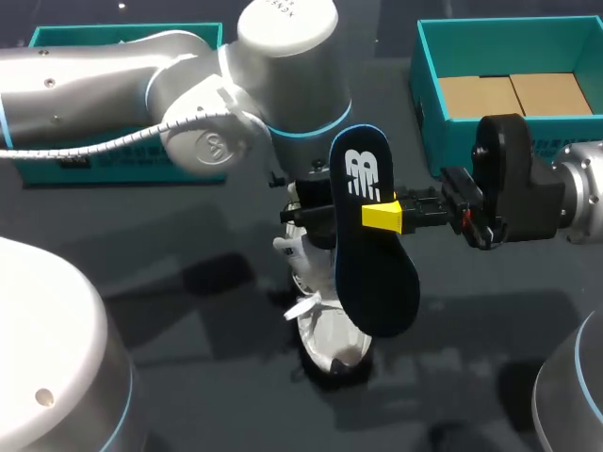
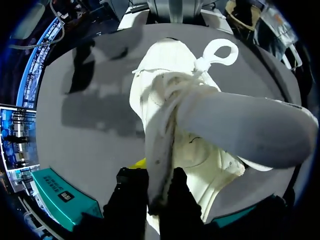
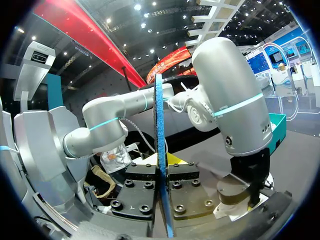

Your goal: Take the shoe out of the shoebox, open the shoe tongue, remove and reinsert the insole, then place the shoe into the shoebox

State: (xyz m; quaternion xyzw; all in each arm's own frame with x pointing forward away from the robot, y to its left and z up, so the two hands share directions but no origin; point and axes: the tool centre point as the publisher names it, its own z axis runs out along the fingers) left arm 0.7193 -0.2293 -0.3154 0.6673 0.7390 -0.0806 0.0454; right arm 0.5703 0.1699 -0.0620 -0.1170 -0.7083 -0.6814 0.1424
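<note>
A white shoe (image 1: 320,325) rests on the dark table, its toe toward me. My left gripper (image 1: 303,215) is shut on a white fabric flap at the shoe's opening; in the left wrist view its black fingers (image 2: 131,200) pinch that flap of the shoe (image 2: 160,100). A dark navy insole (image 1: 375,254) with a white logo is held upright in front of the shoe, with my right gripper (image 1: 382,217) shut on its middle. The right wrist view has the insole (image 3: 160,125) edge-on between the right gripper (image 3: 163,172) fingers. The shoe's grey tongue sticks out over its side.
A teal shoebox (image 1: 426,71) with brown cardboard inside stands at the back right. Another teal box (image 1: 122,165) lies at the back left, partly behind my left arm (image 1: 236,104). The two grippers are close together at the table's middle.
</note>
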